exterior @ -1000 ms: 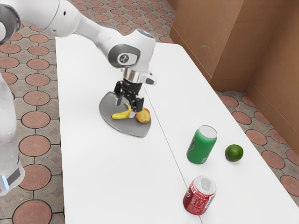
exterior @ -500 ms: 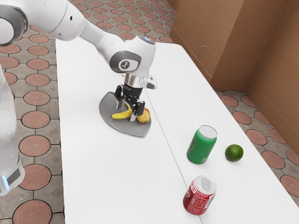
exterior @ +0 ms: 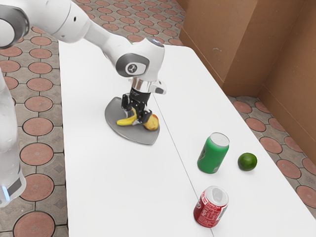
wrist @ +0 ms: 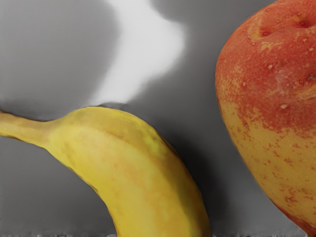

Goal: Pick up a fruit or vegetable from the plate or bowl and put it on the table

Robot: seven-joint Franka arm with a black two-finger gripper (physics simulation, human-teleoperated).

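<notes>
Beyond a red soda can [exterior: 211, 207], a green can [exterior: 213, 154] and a lime [exterior: 247, 162] on a white table [exterior: 128, 187], a black gripper [exterior: 134, 119] clasps a yellow banana [exterior: 125, 121] between close-set fingers on a gray plate [exterior: 132, 137], just beside a mottled red-and-yellow fruit [exterior: 151, 122].

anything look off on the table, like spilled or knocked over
Nothing stands out: the green can and red can stand upright, the banana and red-and-yellow fruit look undamaged, and I see no spill. The white patch on the gray plate is probably glare.
</notes>
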